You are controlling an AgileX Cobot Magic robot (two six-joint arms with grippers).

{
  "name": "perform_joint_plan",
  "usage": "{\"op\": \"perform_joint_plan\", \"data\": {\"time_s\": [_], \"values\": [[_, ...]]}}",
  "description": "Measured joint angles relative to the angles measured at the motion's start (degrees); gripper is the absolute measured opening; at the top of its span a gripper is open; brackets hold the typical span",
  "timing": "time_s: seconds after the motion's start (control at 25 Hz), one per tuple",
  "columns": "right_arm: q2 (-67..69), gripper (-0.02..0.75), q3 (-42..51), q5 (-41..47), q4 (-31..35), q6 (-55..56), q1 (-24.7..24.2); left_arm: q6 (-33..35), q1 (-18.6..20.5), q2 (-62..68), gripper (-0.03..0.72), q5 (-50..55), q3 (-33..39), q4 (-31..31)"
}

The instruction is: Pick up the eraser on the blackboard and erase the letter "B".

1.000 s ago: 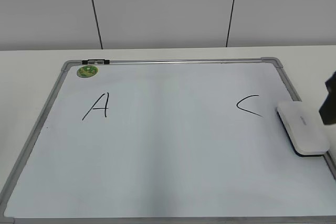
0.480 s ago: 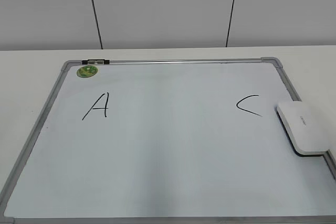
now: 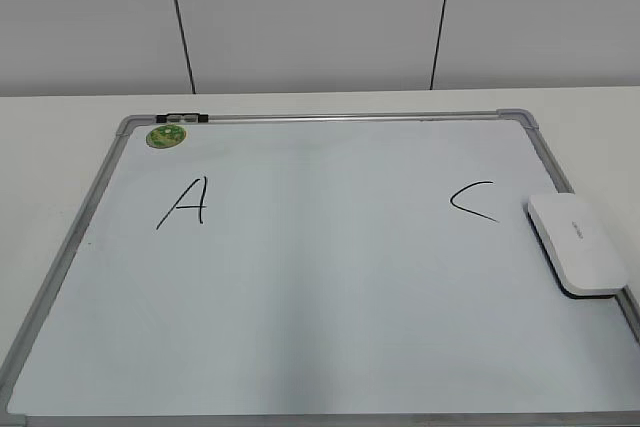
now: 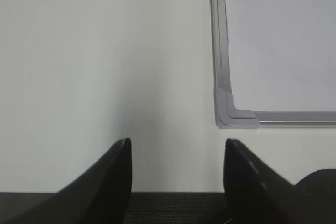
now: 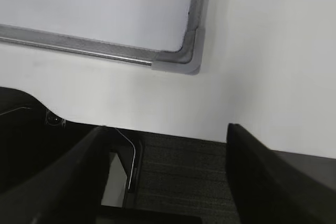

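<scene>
The white eraser (image 3: pixel 578 244) lies on the right edge of the blackboard (image 3: pixel 320 277), a white dry-erase board with a grey frame. No letter "B" shows on the board; only a black "A" (image 3: pixel 185 202) and a black "C" (image 3: pixel 474 201) are there. Neither gripper shows in the exterior view. My left gripper (image 4: pixel 177 148) is open and empty over the table beside the board's near left corner (image 4: pixel 233 114). My right gripper (image 5: pixel 165 132) is open and empty at the table's front edge, near the board's near right corner (image 5: pixel 181 59).
A round green magnet (image 3: pixel 166 135) sits at the board's far left corner, beside a small black clip (image 3: pixel 183 118) on the frame. White table (image 3: pixel 60 137) surrounds the board. A grey panelled wall stands behind. Dark floor lies below the table edge in both wrist views.
One second ago a dark part of the right arm stood at the right edge beside the eraser. It has drawn out of the exterior view. The eraser has not moved.
</scene>
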Motion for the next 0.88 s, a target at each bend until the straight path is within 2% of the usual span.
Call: {"op": "perform_joint_plan", "data": {"time_s": [0.32,0.88], "values": [[0.0,0.510,0.4,0.0,4.6,-8.4,0.0,-0.1,0.0,-0.1,0.420,0.0,0.0,0.0],[0.0,0.510,0.4,-0.2,5.1,-9.0,0.0,-0.1,0.0,-0.1,0.420,0.0,0.0,-0.7]]}}
